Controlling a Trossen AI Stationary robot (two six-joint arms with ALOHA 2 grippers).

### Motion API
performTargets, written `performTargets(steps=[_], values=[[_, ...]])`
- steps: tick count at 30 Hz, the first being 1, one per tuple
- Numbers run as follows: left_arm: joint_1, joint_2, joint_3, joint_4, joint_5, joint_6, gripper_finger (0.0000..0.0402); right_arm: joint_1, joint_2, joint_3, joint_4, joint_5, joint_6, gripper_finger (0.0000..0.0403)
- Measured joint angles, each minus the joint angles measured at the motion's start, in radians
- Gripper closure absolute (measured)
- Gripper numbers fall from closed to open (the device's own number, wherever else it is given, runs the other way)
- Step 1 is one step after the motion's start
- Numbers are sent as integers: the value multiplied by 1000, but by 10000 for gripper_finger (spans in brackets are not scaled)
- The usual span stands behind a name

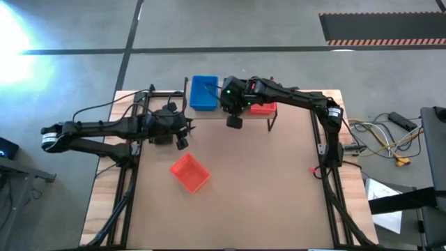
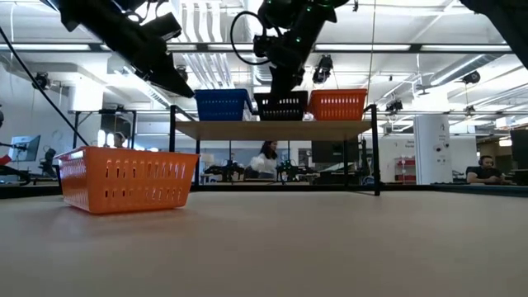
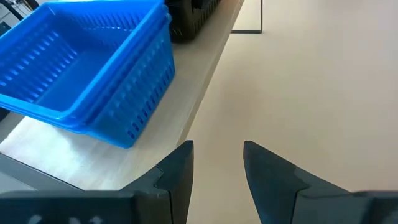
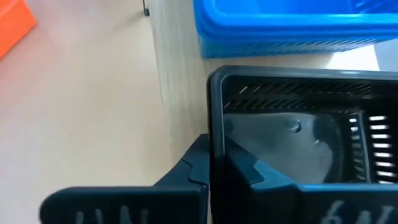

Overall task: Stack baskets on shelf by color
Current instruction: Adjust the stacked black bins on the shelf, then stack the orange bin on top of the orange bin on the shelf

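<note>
The shelf (image 1: 209, 115) stands at the table's far edge, and its plank (image 2: 272, 129) carries three lots of baskets. At its left end two blue baskets (image 3: 87, 68) sit nested, also seen in the high view (image 1: 203, 92). The black basket (image 2: 280, 106) is in the middle and an orange-red basket (image 1: 265, 108) at the right end. A second orange-red basket (image 1: 189, 172) rests flat on the table. My right gripper (image 4: 214, 165) is over the shelf's middle, shut on the black basket (image 4: 292, 137). My left gripper (image 3: 217, 168) is open and hovers by the shelf's left end, touching nothing. My right gripper holds the black basket by its near wall, at the rim (image 4: 216, 134). One finger (image 4: 196, 163) stands outside that wall and the other inside the basket. The fingers come from above, pointing down. The basket sits upright, level with the other baskets on the plank.
The table's near half is bare wood except for the loose orange-red basket (image 2: 128, 177). The shelf's thin black legs (image 2: 375, 153) stand on the table. Cables and gear lie on the floor to the right (image 1: 390, 139). People are in the room behind (image 2: 266, 158).
</note>
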Motion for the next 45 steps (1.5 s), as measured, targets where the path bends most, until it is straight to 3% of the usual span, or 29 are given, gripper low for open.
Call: performTargets(steps=[24, 37, 45], values=[[-4, 0, -3, 3, 1, -23, 277, 0, 2, -18, 44, 3, -190, 370], [-6, -1, -3, -2, 0, -23, 277, 2, -29, -18, 43, 76, -230, 288], [-63, -42, 49, -229, -8, -43, 277, 14, -105, -20, 44, 30, -203, 305]])
